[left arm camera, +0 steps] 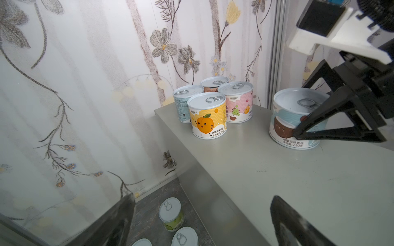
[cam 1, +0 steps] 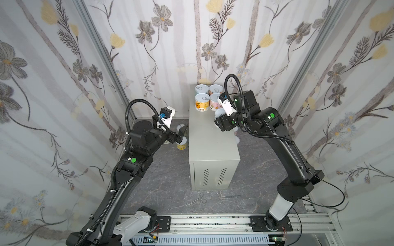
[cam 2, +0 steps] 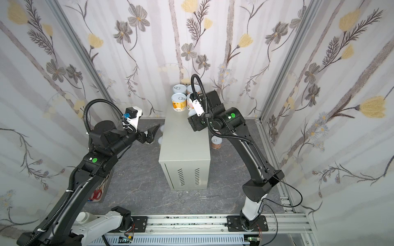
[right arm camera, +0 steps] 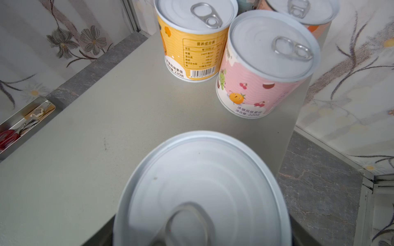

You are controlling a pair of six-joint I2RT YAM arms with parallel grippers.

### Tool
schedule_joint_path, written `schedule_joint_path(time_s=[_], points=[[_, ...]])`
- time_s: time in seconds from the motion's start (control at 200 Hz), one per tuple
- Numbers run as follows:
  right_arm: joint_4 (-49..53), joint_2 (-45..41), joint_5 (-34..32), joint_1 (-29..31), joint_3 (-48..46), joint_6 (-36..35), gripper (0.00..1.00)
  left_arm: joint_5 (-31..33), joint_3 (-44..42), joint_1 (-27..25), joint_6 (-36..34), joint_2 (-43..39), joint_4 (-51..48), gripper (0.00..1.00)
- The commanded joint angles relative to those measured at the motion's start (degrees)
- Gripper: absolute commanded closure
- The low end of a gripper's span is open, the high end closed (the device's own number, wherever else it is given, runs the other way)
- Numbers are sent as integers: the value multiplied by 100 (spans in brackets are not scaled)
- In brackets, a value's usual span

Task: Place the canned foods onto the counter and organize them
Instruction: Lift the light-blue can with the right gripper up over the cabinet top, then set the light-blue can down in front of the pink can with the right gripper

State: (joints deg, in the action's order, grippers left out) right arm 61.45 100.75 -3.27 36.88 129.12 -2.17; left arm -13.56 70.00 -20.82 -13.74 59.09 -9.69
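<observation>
We are looking at the right gripper sitting over the right edge of the counter, its fingers standing on either side of a blue can. That can is standing upright on the counter top, near the right edge. It is just in front of the four cans grouped at the counter's far end, and apart from them. One black finger is lying against its label, but we cannot tell whether the fingers are pinching the can or standing just off it.

We are judging that the can is resting on the top. The coming move is therefore hinging on one relation: the can's axis is pointing straight up and the gripper is lying to its right. A retreat should be going sideways off the counter's right edge.

The left gripper is hanging wide open and empty beside the counter's left wall. It is above more cans on the floor there, and that arm is the nearer one to them.
</observation>
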Motion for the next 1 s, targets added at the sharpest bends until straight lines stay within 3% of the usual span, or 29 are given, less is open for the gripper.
schedule_joint_path(time_s=[0.0,0.25,0.405,0.51,0.764,0.999], points=[[209,32,19,-5,8,-140,20,-23,-18,5,-88,-46,56,0],[30,16,-232,-6,0,-47,22,-8,5,-1,-119,-64,-63,0],[-104,-73,8,3,-131,-4,5,-24,-2,7,-104,-73,-68,0],[-349,-328,-27,-6,-439,49,1,-34,-2,5,-112,-64,-51,0],[-1536,-1580,225,-1,-2076,158,1,-110,42,0,-103,45,11,0],[-3274,-2944,430,8,-4132,389,8,-219,206,7,-103,155,-39,0]])
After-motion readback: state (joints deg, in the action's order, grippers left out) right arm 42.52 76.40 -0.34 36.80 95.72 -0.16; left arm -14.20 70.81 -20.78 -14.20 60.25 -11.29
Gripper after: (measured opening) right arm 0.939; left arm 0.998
